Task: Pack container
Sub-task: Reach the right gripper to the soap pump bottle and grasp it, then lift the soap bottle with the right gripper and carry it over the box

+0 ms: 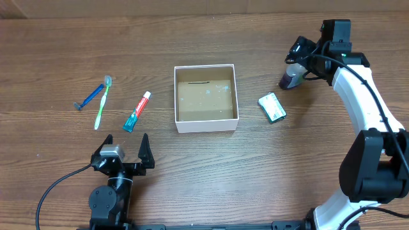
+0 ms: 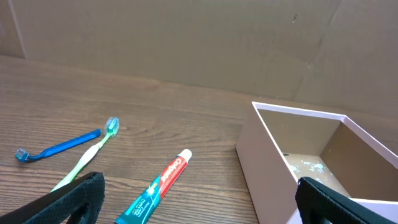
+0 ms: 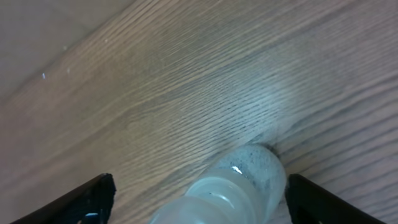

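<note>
You're on the first pick: your right gripper (image 1: 298, 56), jaws apart, straddles the small clear-and-purple plastic bottle (image 1: 289, 79) right of the empty square white cardboard container (image 1: 206, 125) mid-worktop (image 1: 64, 51), so close on it, then lift; the left gripper (image 1: 126, 140) sits near the worktop's front edge, jaws apart.

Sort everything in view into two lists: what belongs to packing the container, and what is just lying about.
For the job, likely:
container
green toothbrush
blue razor
toothpaste tube
green packet
small bottle, between the fingers of the right gripper

Just there:
cardboard backdrop
black cable
</note>
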Controlling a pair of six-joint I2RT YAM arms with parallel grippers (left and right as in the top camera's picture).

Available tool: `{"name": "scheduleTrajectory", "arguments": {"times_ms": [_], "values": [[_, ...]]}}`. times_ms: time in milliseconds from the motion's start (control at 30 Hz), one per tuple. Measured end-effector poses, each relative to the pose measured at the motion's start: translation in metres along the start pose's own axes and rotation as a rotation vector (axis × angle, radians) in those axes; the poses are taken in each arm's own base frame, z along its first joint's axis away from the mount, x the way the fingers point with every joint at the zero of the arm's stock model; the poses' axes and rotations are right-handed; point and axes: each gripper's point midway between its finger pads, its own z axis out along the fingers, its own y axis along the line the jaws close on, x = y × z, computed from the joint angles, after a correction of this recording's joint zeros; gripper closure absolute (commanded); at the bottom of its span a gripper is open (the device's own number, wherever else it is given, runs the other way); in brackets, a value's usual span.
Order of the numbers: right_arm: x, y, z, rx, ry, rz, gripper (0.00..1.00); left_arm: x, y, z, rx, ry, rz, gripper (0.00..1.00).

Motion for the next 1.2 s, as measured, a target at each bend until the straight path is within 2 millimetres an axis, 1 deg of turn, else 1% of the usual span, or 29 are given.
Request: {"name": "scheduleTrajectory", "arguments": {"times_ms": [133, 233, 300, 400, 433, 533, 633, 800, 867, 900, 1100, 1200], "values": [[-0.001, 0.000, 0.000, -0.001, -0.002, 0.088, 0.17, 0.000, 0.000, 0.000, 0.000, 0.000, 0.000, 0.00], [0.000, 0.000, 0.000, 0.001, 0.001, 0.148, 0.22, 0.000, 0.000, 0.000, 0.000, 0.000, 0.000, 0.00], [0.002, -0.001, 0.000, 0.005, 0.009, 0.178, 0.23, 0.000, 0.000, 0.000, 0.000, 0.000, 0.000, 0.00], [0.007, -0.003, 0.000, 0.014, 0.031, 0.217, 0.29, 0.000, 0.000, 0.000, 0.000, 0.000, 0.000, 0.00], [0.010, -0.004, -0.002, 0.023, 0.043, 0.231, 0.35, 0.000, 0.000, 0.000, 0.000, 0.000, 0.000, 0.00], [0.016, -0.007, -0.002, 0.039, 0.066, 0.244, 0.42, 0.000, 0.000, 0.000, 0.000, 0.000, 0.000, 0.00], [0.023, -0.011, -0.003, 0.058, 0.092, 0.253, 0.52, 0.000, 0.000, 0.000, 0.000, 0.000, 0.000, 0.00], [0.025, -0.019, -0.005, 0.091, 0.103, 0.247, 0.67, 0.000, 0.000, 0.000, 0.000, 0.000, 0.000, 0.00], [0.024, -0.019, -0.005, 0.092, 0.102, 0.222, 0.69, 0.000, 0.000, 0.000, 0.000, 0.000, 0.000, 0.00], [0.019, -0.018, -0.007, 0.089, 0.086, 0.210, 0.70, 0.000, 0.000, 0.000, 0.000, 0.000, 0.000, 0.00], [0.024, -0.017, -0.008, 0.078, 0.112, 0.092, 0.73, 0.000, 0.000, 0.000, 0.000, 0.000, 0.000, 0.00], [0.025, -0.016, -0.008, 0.069, 0.121, 0.019, 0.80, 0.000, 0.000, 0.000, 0.000, 0.000, 0.000, 0.00]]}}
